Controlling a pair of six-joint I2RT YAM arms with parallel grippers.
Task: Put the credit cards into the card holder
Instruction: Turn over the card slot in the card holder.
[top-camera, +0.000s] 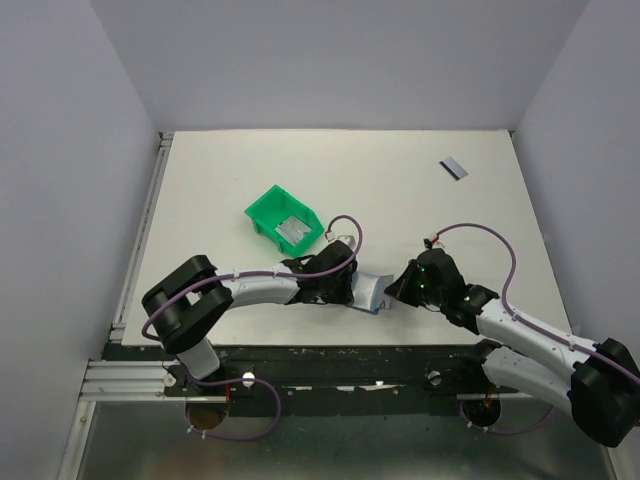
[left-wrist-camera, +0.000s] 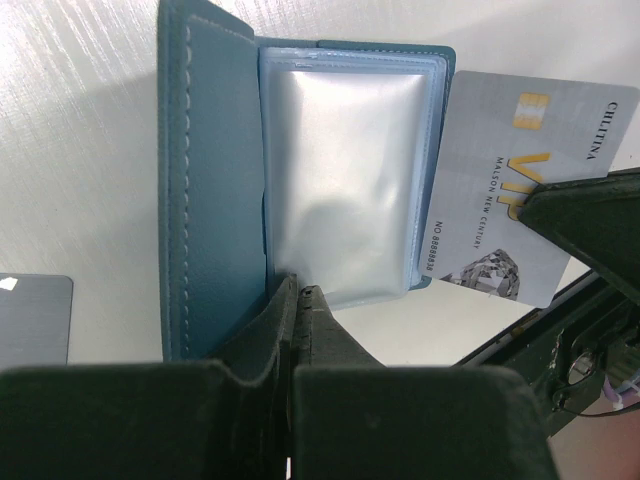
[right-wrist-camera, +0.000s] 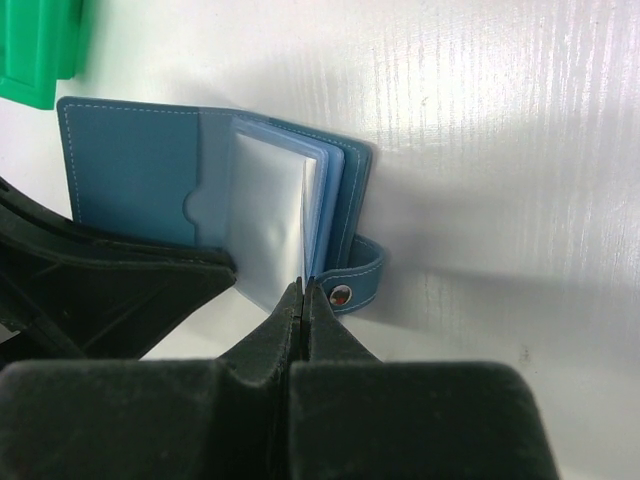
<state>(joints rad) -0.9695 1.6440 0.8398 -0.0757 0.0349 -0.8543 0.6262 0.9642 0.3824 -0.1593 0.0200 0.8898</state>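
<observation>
— Where is the card holder (left-wrist-camera: 210, 200) for you?

— Right at my left gripper (left-wrist-camera: 296, 292); its fingers are pinched onto the lower edge of the blue cover, so the wallet lies open just ahead of the tips; the clear sleeves (left-wrist-camera: 340, 180) fan out just right of them.

— And the right gripper (right-wrist-camera: 303, 288)?

— Fingers pressed together at the sleeves' lower edge, with the snap strap (right-wrist-camera: 352, 285) just to their right; whether a card's edge sits between them I can't tell. From the left wrist, one credit card (left-wrist-camera: 500, 180) pokes out behind the holder's far side, with the right arm's dark finger over its corner.

— How will it handle?

— I'd judge it light, stiff and slick; pinch a corner or short edge and slide it in flat; the sleeves look like floppy film and could buckle under a crooked push; the cover seems soft, so grip near the fold. A second card (top-camera: 454, 169) lies well beyond the right fingers; the green bin (top-camera: 270, 210) sits beyond the left ones.
</observation>
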